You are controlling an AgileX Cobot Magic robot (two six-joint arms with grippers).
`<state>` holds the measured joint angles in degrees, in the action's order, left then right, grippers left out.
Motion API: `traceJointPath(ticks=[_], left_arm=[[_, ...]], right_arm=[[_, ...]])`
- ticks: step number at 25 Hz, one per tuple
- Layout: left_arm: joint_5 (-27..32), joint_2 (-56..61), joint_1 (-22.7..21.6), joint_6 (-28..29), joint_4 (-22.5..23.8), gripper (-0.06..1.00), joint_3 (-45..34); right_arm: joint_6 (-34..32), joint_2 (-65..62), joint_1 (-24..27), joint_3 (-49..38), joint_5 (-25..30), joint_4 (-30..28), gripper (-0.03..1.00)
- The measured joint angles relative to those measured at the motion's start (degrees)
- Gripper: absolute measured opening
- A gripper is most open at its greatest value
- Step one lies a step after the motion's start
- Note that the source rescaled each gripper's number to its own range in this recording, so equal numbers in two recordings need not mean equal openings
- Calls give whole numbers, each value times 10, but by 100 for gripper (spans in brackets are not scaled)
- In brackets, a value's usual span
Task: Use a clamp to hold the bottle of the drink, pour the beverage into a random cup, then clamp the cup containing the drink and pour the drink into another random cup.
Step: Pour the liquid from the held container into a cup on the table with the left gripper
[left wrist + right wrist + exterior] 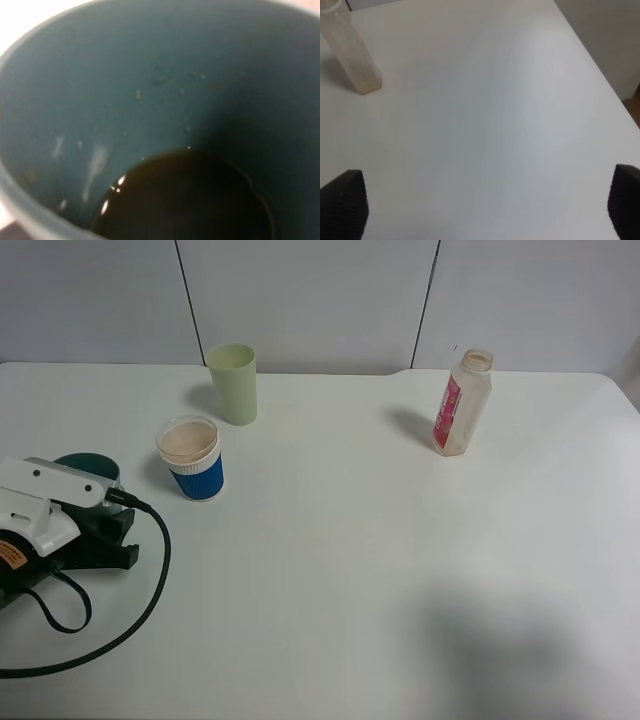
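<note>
Teal plastic cup [86, 463] at the counter's [380, 570] lower left, probably light, stiff and slosh-prone with beverage [185, 200], suits a mid-wall hold; left gripper [105, 532] clenched beside it, grip unseen, right gripper [485, 205] released.

No legible txt. Pink label [447, 412] on bottle [470, 390] too small to read; orange sticker [12, 556] on left arm [40, 502] blurred.

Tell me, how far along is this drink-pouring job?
Done: the bottle stands let go, and the beverage sits in the teal cup. In hand: the left pincer is closed on that cup. Left: pouring it into the blue cup or green cup.
</note>
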<state>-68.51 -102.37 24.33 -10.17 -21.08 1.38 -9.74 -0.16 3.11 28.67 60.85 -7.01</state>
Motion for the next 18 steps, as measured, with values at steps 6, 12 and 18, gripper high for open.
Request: traceJointPath(ticks=[6, 12, 18], left_arm=[[0, 30, -127, -8, 101, 1, 3], [0, 75, -204, -10, 123, 1, 22], [0, 80, -250, -10, 211, 1, 46]], right_arm=[[0, 0, 0, 0, 0, 0, 97], [0, 0, 0, 0, 0, 0, 97], [0, 0, 0, 0, 0, 0, 97]])
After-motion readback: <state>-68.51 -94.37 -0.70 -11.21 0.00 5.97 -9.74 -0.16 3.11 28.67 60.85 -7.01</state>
